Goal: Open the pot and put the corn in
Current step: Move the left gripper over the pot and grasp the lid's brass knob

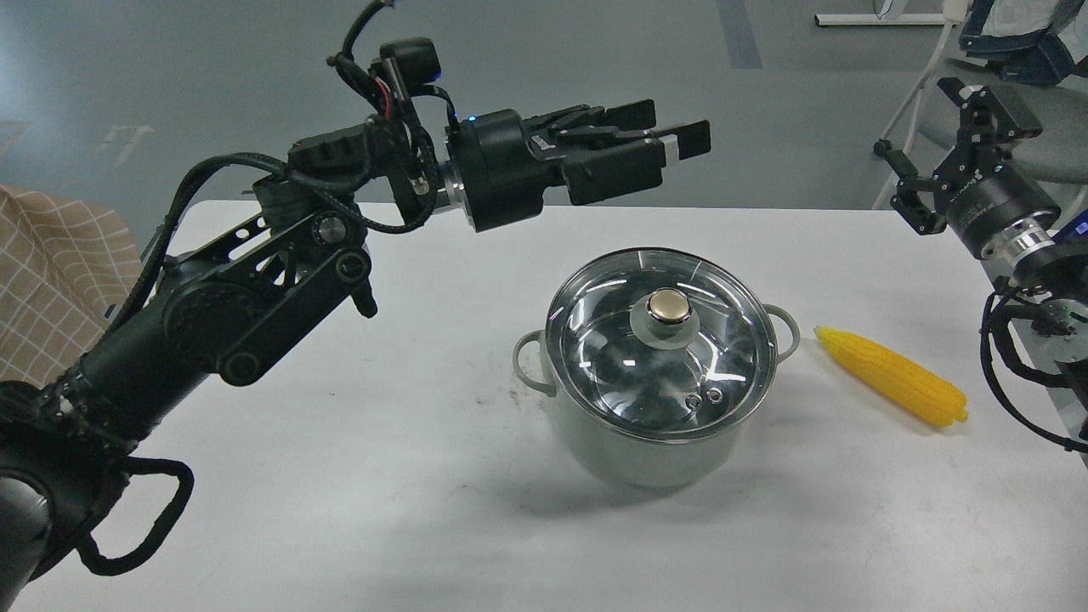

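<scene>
1. Saw the pot (654,442) standing upright on the white table (340,510), a little right of centre, pale grey-green with a loop handle showing on each side.
2. Found it closed: glass lid (659,340) seated flat on the rim, metallic knob (669,307) at the middle, two small vent holes near the front edge.
3. Noted the corn (892,376) lying flat on the table just right of the pot, apart from it, pointed end toward the pot's right handle, blunt end further right and nearer.
4. Located the left gripper (676,127) in the air above the far edge of the table, beyond and above the pot, fingers pointing right.
5. Judged its two fingers fully open, a wide gap between the flat tips, nothing held.
6. Located the right gripper (935,153) at the right edge, raised above the table's far right corner, well apart from the corn.
7. Read its fingers as spread wide, one up by the top, the other low to the left, nothing between them.
8. Also picked out a checked cloth (51,280) at the left edge behind the left arm, and a grey floor beyond the table.
</scene>
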You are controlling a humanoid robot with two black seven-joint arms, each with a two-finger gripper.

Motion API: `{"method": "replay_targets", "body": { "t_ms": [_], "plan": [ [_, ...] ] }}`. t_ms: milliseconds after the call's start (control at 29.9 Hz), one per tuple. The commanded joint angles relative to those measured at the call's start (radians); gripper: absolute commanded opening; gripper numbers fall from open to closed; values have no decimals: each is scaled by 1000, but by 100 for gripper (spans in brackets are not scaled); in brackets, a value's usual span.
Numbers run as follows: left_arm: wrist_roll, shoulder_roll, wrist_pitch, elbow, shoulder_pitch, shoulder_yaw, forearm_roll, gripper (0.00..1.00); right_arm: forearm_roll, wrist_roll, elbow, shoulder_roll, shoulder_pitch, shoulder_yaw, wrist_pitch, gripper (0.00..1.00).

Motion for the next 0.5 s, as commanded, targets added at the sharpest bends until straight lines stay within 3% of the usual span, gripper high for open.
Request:
{"method": "replay_targets", "body": {
  "t_ms": [0,201,334,468],
  "plan": [
    [-6,-2,72,11,-50,133,131,98,1,0,6,-11,-9,0,0,100],
    [-11,-14,102,66,-59,218,213,98,1,0,53,-50,-44,2,0,100],
    [-35,-69,118,195,-61,242,213,98,1,0,84,-64,-62,5,0,100],
    [-37,-77,122,206,-47,253,213,98,1,0,85,-66,-67,14,0,100]
  ]
}}
